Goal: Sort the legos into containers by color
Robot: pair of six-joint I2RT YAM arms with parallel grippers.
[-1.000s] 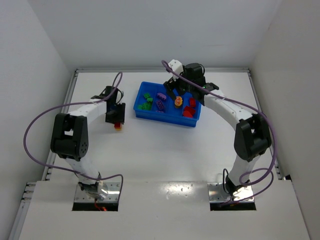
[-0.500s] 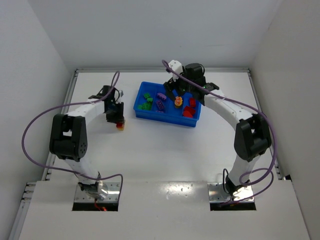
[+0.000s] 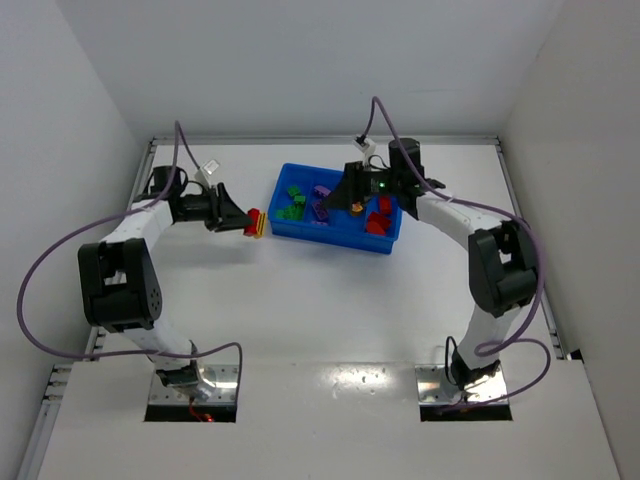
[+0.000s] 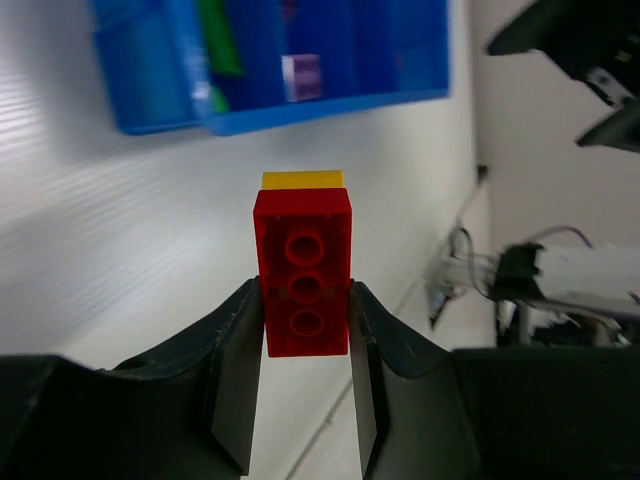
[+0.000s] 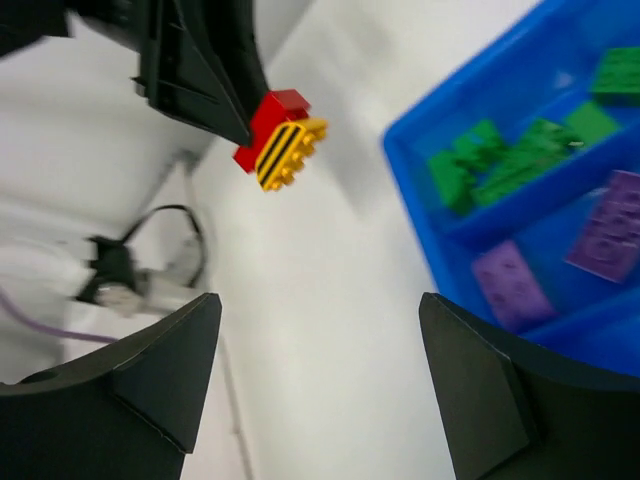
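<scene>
We see the left gripper (image 3: 244,221) clamped narrowly on a small clump of two legos (image 3: 254,222), a red brick with a yellow one stuck to it. In the left wrist view its two fingers (image 4: 238,350) press on the long sides of the red brick (image 4: 303,270), and the yellow brick (image 4: 302,180) sticks out past its far end. From the right wrist view the yellow piece (image 5: 290,150) carries dark stripes and a row of studs. The clump sits just beside the left end of the blue tray (image 3: 330,237), outside it and apart from its wall, on the side of the compartment that holds the green legos (image 3: 292,204). It hangs clear above the white bench (image 3: 320,310). The next compartment to the right holds purple legos (image 3: 320,201), then comes one with an orange-yellow piece (image 3: 356,208), and the right-hand one holds red legos (image 3: 380,216). The right gripper (image 3: 345,195) hovers over the middle of the tray, pointing towards the left arm. Its fingers (image 5: 160,370) are spread wide with nothing between them. Its camera looks across the green pieces (image 5: 500,160) and purple pieces (image 5: 610,235) to the held clump.
</scene>
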